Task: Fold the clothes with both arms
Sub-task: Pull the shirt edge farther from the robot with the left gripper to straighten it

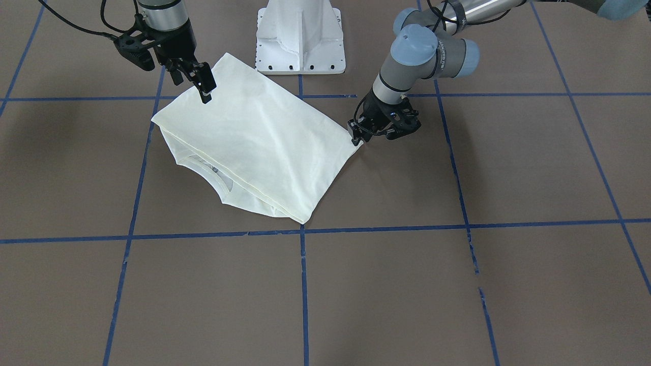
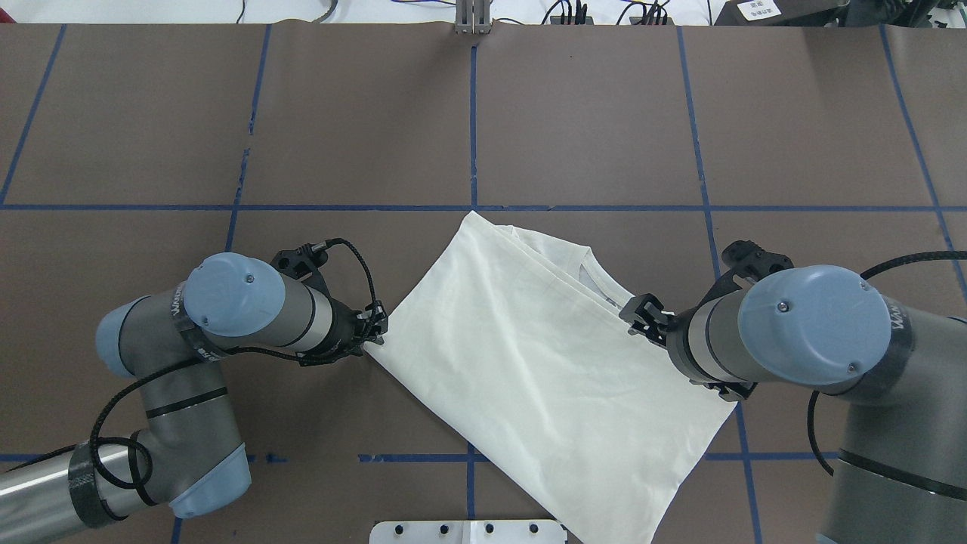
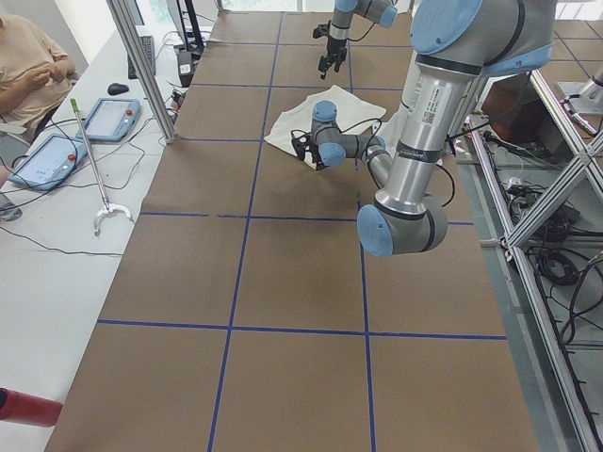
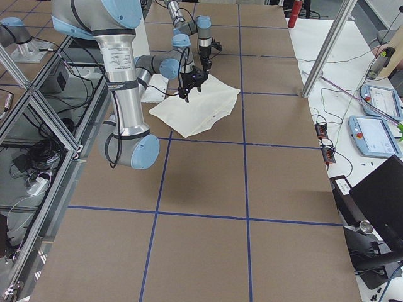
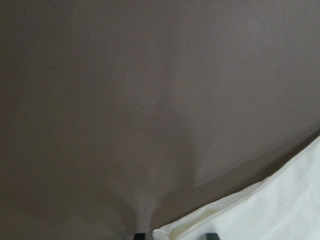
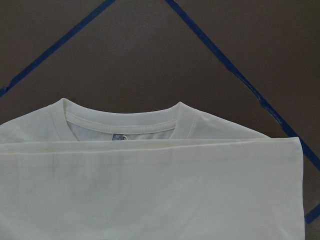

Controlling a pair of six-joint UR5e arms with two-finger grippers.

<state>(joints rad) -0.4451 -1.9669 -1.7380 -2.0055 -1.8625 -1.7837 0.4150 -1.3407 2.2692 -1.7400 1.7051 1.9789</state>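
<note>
- The brown paper-covered tabletop (image 2: 589, 113), marked with a blue tape grid, carries everything.
- Two grey tubular arms with light blue caps flank the work: the left arm (image 2: 249, 302) and the right arm (image 2: 808, 325).
- The cream-white cotton T-shirt (image 2: 529, 355) lies folded, plain side up, askew near the middle of the tabletop's robot-side edge.
- My left gripper (image 1: 358, 133) sits low at the shirt's left corner. Its black fingertips (image 5: 211, 236) stand apart with that corner between them, nothing pinched. I'd close on every layer before lifting.
- My right gripper (image 1: 205, 94) hovers over the opposite edge; its fingers stand wide open. It should grip level with the left, so both carry the fold evenly.
- The ribbed collar (image 6: 120, 127) peeks past the folded edge.
</note>
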